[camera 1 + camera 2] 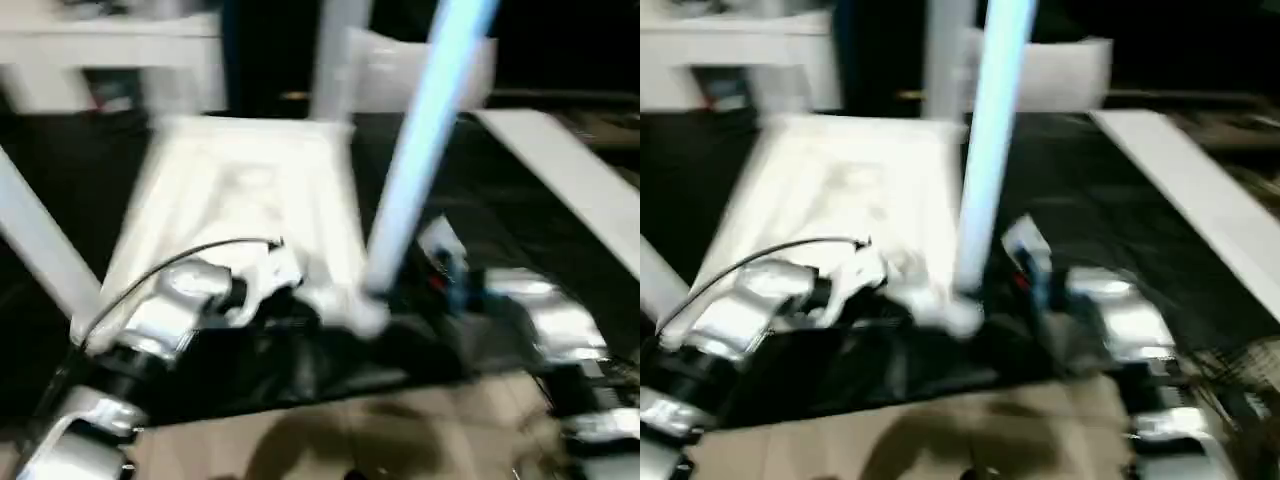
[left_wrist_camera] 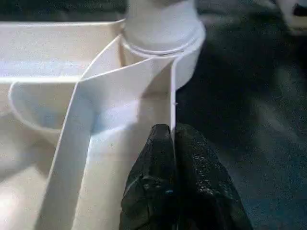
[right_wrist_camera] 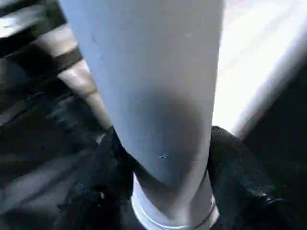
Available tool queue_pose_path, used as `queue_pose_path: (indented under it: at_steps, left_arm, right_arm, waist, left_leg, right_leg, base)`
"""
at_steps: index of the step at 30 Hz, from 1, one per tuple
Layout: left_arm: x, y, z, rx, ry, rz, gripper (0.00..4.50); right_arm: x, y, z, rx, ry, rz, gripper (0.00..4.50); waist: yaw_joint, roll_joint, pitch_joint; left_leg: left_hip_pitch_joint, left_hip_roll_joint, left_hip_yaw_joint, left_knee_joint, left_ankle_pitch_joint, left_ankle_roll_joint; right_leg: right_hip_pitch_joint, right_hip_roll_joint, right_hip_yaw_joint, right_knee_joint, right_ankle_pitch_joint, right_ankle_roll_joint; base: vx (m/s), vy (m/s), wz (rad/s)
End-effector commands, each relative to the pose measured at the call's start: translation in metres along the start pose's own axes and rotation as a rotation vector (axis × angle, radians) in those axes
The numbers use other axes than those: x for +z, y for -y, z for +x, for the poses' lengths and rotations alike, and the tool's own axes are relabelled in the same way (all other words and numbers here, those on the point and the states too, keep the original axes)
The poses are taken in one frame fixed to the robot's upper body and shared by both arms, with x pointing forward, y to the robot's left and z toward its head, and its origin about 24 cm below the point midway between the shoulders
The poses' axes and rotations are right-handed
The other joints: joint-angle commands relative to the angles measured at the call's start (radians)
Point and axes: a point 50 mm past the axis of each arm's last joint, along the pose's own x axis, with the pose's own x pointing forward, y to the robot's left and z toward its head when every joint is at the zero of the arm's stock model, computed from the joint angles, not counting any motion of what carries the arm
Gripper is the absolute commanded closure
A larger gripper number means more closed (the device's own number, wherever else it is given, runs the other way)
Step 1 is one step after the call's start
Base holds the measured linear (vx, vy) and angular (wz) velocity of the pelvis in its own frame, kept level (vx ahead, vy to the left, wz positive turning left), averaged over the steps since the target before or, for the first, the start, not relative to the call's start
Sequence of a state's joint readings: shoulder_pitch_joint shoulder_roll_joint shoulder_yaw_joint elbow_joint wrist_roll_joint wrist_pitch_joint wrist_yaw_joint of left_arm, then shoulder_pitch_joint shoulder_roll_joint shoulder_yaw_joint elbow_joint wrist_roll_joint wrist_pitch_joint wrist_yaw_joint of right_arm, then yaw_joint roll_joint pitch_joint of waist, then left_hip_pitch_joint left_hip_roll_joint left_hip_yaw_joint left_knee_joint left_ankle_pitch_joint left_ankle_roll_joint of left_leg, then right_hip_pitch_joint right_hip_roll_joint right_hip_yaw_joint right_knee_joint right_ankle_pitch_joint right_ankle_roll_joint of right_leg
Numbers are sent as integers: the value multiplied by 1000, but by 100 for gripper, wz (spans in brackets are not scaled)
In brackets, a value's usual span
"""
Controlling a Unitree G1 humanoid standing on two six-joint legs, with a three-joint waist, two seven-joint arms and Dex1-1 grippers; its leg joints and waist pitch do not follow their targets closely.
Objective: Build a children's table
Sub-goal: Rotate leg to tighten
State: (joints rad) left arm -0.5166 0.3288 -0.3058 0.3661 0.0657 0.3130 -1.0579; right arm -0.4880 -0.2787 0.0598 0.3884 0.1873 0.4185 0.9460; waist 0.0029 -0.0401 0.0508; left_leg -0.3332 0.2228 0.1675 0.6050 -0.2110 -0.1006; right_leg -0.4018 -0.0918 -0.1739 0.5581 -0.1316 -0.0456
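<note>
Gripping a rib of the tabletop (image 2: 57, 72), left jaws pinch together — right jaws clamp a leg (image 3: 158, 96).

I see a dark, almost black mat (image 1: 500, 190) covering the work area, and nearest me a strip of pale tan floor (image 1: 330, 440) with soft shadows on it. At the far left stands white furniture (image 1: 110, 55) with a small red-and-dark item blurred underneath. A long white board (image 1: 1200, 190) lies slanted on the right. The far background is black and unlit.
</note>
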Motion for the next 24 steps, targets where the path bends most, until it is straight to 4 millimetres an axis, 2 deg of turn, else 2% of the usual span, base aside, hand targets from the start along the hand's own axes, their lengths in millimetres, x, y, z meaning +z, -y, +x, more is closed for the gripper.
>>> queue_pose_path:
  at_steps: [1,2,3,4,5,6,7,8,9,10,11,12,13,15,16,17,20,24]
  left_arm:
    - [33,11,21,-18,100,56,450]
    - [36,9,23,27,98,39,450]
    - [40,7,26,72,106,16,450]
    - [44,5,29,116,119,-8,450]
    - [45,5,30,130,124,-14,450]
    - [47,4,31,147,128,-23,450]
    - [49,5,32,151,132,-19,450]
    - [50,6,32,150,136,-12,450]
    - [51,7,32,146,136,-1,450]
    - [51,7,32,146,136,-1,450]
    - [50,7,30,146,133,5,450]
    - [49,6,29,144,129,13,450]
    - [49,6,29,143,127,18,450]
    - [44,5,24,129,121,39,450]
    - [44,5,24,127,120,42,450]
    - [40,4,21,104,117,55,450]
    - [35,7,16,26,106,103,450]
    - [26,11,8,-87,65,173,450]
  right_arm:
    - [9,-8,28,-55,5,25,254]
    - [10,-6,34,-130,5,56,254]
    - [12,-5,40,-180,14,79,254]
    - [14,-8,46,-196,27,72,254]
    - [14,-9,47,-195,33,61,221]
    - [15,-11,49,-199,40,49,187]
    - [16,-12,49,-189,47,39,187]
    - [16,-13,49,-184,64,42,179]
    - [18,-13,46,-169,100,36,167]
    - [18,-13,46,-169,100,36,145]
    - [20,-12,42,-157,120,22,145]
    - [20,-11,39,-147,127,12,141]
    - [21,-11,37,-141,129,7,134]
    - [18,-7,24,-95,125,-28,100]
    - [18,-7,22,-88,124,-32,100]
    - [16,-5,12,-44,114,-62,95]
    - [12,-2,-3,24,77,-95,56]
    - [9,0,-21,112,5,-146,41]
  waist:
    - [-14,11,-64]
    - [-21,13,-65]
    - [-35,13,-64]
    - [-41,16,-66]
    - [-42,21,-70]
    - [-45,20,-68]
    - [-46,9,-67]
    - [-46,6,-68]
    - [-45,10,-69]
    - [-45,9,-69]
    - [-42,9,-71]
    - [-38,7,-74]
    - [-35,4,-73]
    - [-27,4,-74]
    - [-22,4,-74]
    - [-9,7,-76]
    - [13,2,-79]
    - [35,4,-76]
  left_leg:
    - [-14,2,-12,-59,-267,15]
    - [-15,5,-16,-58,-274,11]
    - [-13,3,-17,-54,-293,10]
    - [-2,3,-17,-50,-302,22]
    - [1,7,-19,-54,-296,29]
    - [-9,15,-25,-61,-291,37]
    - [-8,12,-23,-62,-292,41]
    - [-8,9,-21,-61,-285,43]
    - [-16,12,-24,-65,-259,48]
    - [-20,15,-25,-66,-248,51]
    - [-19,16,-22,-66,-223,54]
    - [-24,16,-21,-67,-191,61]
    - [-26,15,-18,-66,-167,70]
    - [-25,14,-13,-64,-145,83]
    - [-26,12,-12,-64,-140,90]
    - [-23,13,-9,-63,-124,100]
    - [-29,14,-8,-61,-70,116]
    - [-23,19,-6,-62,-70,114]
  right_leg:
    - [61,-58,17,-116,-624,47]
    - [64,-60,11,-115,-615,48]
    - [63,-58,2,-123,-625,60]
    - [62,-64,-3,-134,-618,60]
    - [64,-69,-1,-129,-582,42]
    - [68,-70,2,-120,-539,25]
    - [63,-68,5,-117,-528,13]
    - [62,-69,8,-115,-524,6]
    - [68,-73,15,-105,-499,-13]
    - [68,-72,17,-101,-486,-19]
    - [66,-74,25,-96,-452,-37]
    - [70,-74,32,-86,-411,-57]
    - [68,-72,38,-79,-385,-74]
    - [67,-73,44,-74,-373,-88]
    - [69,-72,44,-74,-373,-86]
    - [68,-72,47,-71,-361,-87]
    - [70,-68,53,-54,-294,-99]
    - [64,-66,55,-53,-310,-101]
  base:
    - [0,0,0]
    - [0,0,0]
    - [0,0,0]
    - [0,0,0]
    - [0,0,0]
    - [0,0,0]
    - [0,0,0]
    - [0,0,0]
    - [0,0,0]
    - [0,0,0]
    - [0,0,0]
    - [0,0,0]
    - [0,0,0]
    - [0,0,0]
    - [0,0,0]
    - [0,0,0]
    - [0,0,0]
    - [0,0,0]
